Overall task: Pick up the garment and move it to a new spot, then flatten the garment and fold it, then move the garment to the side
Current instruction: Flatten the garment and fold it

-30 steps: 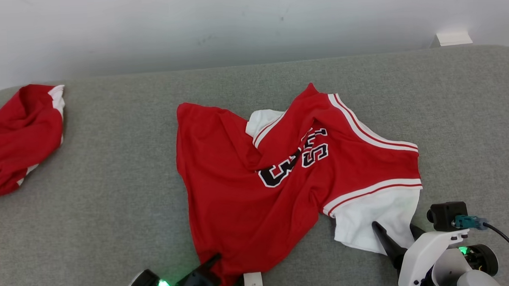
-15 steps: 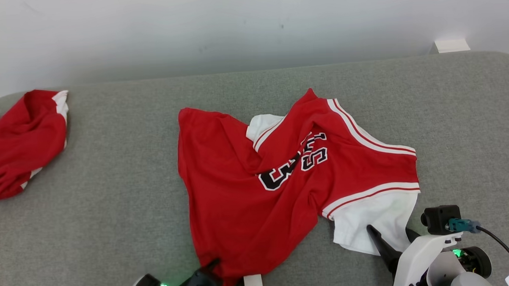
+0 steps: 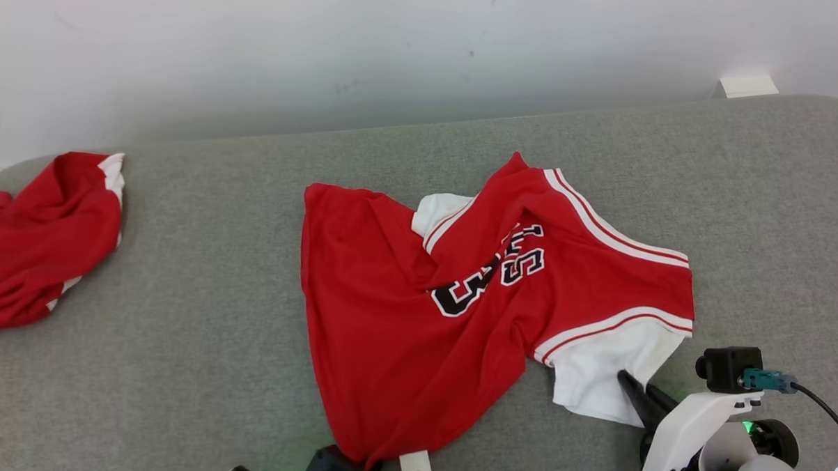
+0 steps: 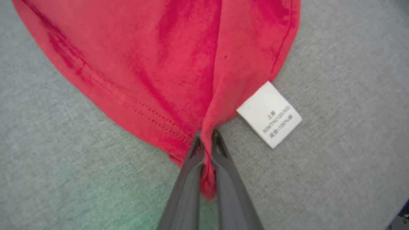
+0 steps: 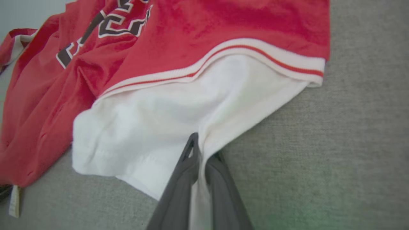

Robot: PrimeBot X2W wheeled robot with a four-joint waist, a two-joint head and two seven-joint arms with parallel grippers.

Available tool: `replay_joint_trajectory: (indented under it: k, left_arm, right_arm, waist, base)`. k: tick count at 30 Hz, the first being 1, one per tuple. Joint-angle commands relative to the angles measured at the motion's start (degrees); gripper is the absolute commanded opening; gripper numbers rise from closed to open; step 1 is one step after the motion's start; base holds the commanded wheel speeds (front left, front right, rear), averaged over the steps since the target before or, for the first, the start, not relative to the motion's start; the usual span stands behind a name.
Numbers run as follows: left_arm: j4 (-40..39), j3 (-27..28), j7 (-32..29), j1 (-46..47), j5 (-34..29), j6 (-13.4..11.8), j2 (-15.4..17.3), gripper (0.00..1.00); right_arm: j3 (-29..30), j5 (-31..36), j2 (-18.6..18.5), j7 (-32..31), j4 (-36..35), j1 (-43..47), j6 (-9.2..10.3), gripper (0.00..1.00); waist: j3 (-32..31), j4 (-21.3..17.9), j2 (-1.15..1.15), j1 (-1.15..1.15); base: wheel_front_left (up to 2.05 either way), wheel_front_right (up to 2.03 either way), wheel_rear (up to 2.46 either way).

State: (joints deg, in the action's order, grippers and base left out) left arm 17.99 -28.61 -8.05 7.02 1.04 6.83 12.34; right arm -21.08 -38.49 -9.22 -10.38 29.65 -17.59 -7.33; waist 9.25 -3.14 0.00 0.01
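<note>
**Both end effectors clamping down on the garment's near edge**

A grey fabric surface (image 3: 186, 355) stretches across your head view, with a white wall (image 3: 384, 48) behind its far edge. At the far left you have a second red garment (image 3: 42, 235) lying crumpled with white trim showing, well apart from the work.

At the bottom edge, left of centre, your left end effector (image 4: 207, 134) is closed on the garment (image 3: 408, 333). In the left wrist view its two dark fingers are pressed together, with a bunched fold of the red hem squeezed between them. Just right of that pinch, a white label (image 4: 269, 114) lies flat on the surface, touching the hem.

The garment itself is a red jersey with black-and-white lettering. It lies rumpled across the middle of the surface, its front creased over itself and a white patch showing near the top.

Moving right, red-and-white striped trim borders a white sleeve (image 5: 153, 127) at the garment's lower right corner. Your right end effector (image 5: 204, 146) is closing on that sleeve's near edge, with white cloth caught between the fingers and puckering toward the tips. At the far right, a small white block (image 3: 748, 84) sits by the wall beyond the surface.
</note>
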Motion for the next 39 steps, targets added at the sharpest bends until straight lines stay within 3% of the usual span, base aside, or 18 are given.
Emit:
replay_joint_trajectory:
  k: [1,8,19,25,32,36,39]
  left_arm:
    - [3.52,-0.72,-1.56,-2.48,0.32,0.38,0.66,0.00]
    - [-2.44,7.22,2.56,1.82,7.97,-1.56,-0.80,0.00]
    - [-21.64,14.93,-1.08,4.43,17.31,-1.91,0.15,0.00]
    - [-33.46,17.84,-6.00,4.48,21.15,-2.24,1.95,0.00]
    - [-46.35,21.11,-15.21,6.20,27.56,-1.85,6.06,0.00]
    - [-51.45,22.64,-20.73,9.04,33.64,-2.18,6.87,0.00]
    - [-53.04,23.84,-24.57,12.65,37.50,-2.98,7.53,0.00]
  right_arm:
    - [-0.05,-0.11,0.30,0.22,0.62,-0.20,-0.27,0.00]
    - [5.27,-6.68,-0.13,5.09,-3.93,-2.98,-0.21,0.00]
    - [12.46,-15.54,-6.22,2.53,-24.14,0.72,-0.21,0.00]
    - [20.48,-19.08,-8.14,-1.53,-40.24,3.99,-0.21,0.00]
    - [33.05,-24.01,-7.13,-9.64,-56.83,3.44,-0.20,0.00]
    - [37.76,-25.60,-5.53,-15.80,-60.60,0.40,-0.20,0.00]
    - [38.72,-24.50,-3.93,-21.11,-59.62,-2.59,-0.18,0.00]
  waist:
    - [-0.22,0.08,0.00,-0.01]
    - [-3.56,0.22,0.00,-0.01]
    - [-10.06,0.00,0.00,-0.01]
    - [-11.05,-0.73,0.00,-0.01]
    - [-11.12,-1.69,0.00,-0.01]
    - [-10.21,-2.31,0.00,-0.01]
    - [-8.18,-2.77,0.00,-0.01]
  base:
    - [0.00,0.00,0.00]
    - [0.00,0.00,0.00]
    - [0.00,0.00,0.00]
    - [0.00,0.00,0.00]
    - [0.00,0.00,0.00]
    - [0.00,0.00,0.00]
    - [0.00,0.00,0.00]
